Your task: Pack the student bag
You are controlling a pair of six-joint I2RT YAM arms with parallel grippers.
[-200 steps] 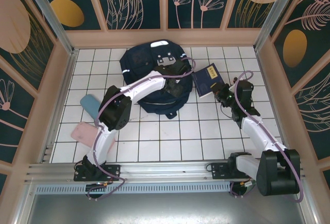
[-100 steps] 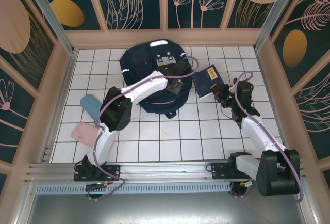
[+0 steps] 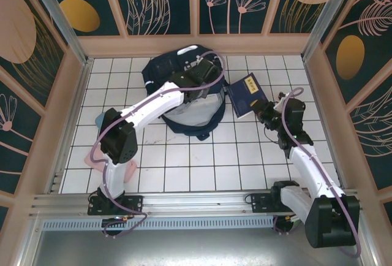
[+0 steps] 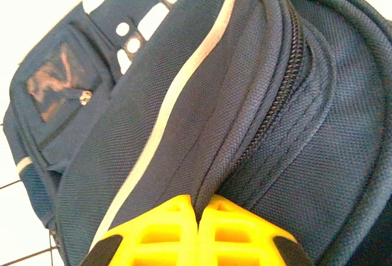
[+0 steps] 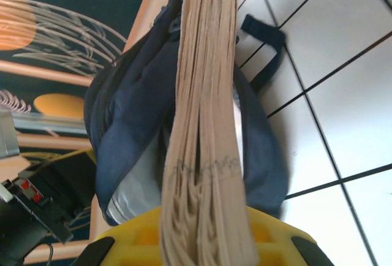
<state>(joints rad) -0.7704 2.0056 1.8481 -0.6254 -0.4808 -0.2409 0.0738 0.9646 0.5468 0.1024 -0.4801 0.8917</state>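
My left claw [image 4: 197, 209] is pinched together on a thin fold of the large navy-blue fabric backpack [image 4: 184, 94], right beside the zipper [image 4: 275, 103]. From overhead, the backpack sits at the far middle of the white tiled tabletop [image 3: 196, 162], its mouth lifted open and its pale grey lining [image 3: 187, 108] showing. My right claw [image 5: 205, 232] is clamped across the covers of a small dark-blue book [image 3: 246, 93], held cover up just to the right of that opening with its page edges facing the wrist camera. My main worry is the fabric grip: it is only a fold, so a tug could pull it free, and then the mouth would collapse before the book gets in. The book could also catch a corner on the rim or the zipper edge. The backpack is soft and anchored at one point only, so it could slide or crumple, but I judge it would take the book in. The pages look loosely fanned and may splay if they drag. Both wrists also meet at one narrow opening, so the arms could bump.
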